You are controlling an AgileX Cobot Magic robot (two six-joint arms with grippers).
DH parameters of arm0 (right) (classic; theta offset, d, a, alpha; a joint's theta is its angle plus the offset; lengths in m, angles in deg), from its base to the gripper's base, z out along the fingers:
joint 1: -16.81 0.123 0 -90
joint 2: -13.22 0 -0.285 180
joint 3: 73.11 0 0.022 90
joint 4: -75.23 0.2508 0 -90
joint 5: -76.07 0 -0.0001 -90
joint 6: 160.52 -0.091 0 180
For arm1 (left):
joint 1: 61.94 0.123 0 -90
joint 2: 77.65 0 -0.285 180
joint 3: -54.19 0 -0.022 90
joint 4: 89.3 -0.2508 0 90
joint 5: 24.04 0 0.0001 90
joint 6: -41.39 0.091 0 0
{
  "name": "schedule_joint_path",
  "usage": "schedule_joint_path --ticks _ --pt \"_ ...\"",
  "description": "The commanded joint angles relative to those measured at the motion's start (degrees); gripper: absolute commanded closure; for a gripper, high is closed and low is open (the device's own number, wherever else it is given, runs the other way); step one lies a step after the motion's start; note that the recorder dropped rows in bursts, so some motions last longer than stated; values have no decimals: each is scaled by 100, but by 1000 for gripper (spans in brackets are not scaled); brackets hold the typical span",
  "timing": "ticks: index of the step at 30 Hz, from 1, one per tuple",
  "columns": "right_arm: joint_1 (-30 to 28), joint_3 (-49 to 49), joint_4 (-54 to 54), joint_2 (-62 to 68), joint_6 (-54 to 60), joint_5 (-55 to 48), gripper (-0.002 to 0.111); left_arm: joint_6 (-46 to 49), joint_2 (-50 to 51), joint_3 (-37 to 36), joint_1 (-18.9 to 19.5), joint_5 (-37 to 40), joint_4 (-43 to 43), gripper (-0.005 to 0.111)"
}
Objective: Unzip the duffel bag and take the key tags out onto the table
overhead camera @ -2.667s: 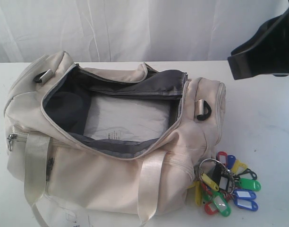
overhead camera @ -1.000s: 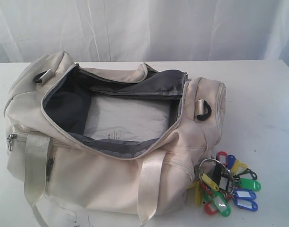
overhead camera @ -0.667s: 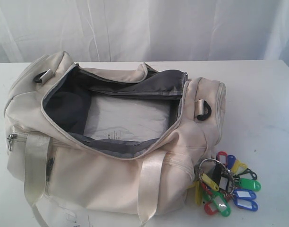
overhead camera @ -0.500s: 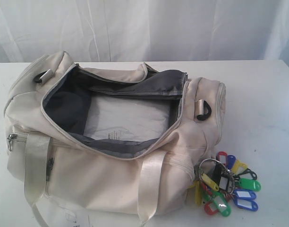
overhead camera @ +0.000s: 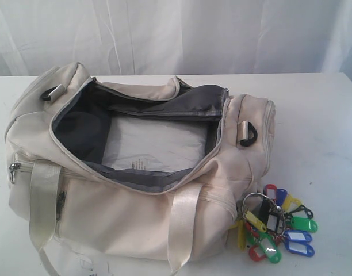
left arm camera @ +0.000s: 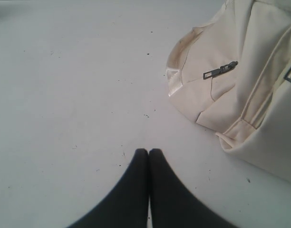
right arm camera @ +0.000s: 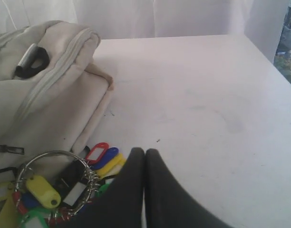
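Duffel bag (overhead camera: 136, 218) gapes open on worktop (overhead camera: 314, 126).
Key tags (overhead camera: 274, 225) at its 4 o'clock; left tool (left arm camera: 148, 152), right tool (right arm camera: 144, 152) pressed together.

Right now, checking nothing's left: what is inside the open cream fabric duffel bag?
The cream fabric duffel bag shows dark grey lining and a flat white panel on its floor. Its near wall hides the front inner edge.
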Motion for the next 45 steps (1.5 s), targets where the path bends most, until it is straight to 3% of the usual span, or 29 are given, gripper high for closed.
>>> schedule_joint_path --ticks 1,34,40,45 --pt "-40 -32 288 -33 50 102 108 -4 -27 -12 13 18 51 107" --pt "-29 -32 424 -33 50 76 108 -4 -27 -12 13 18 51 107" --pt "-18 -32 424 -33 1080 48 108 -4 -27 -12 13 18 51 107" --pt "-18 -32 424 -33 1059 48 108 -4 -27 -12 13 18 51 107"
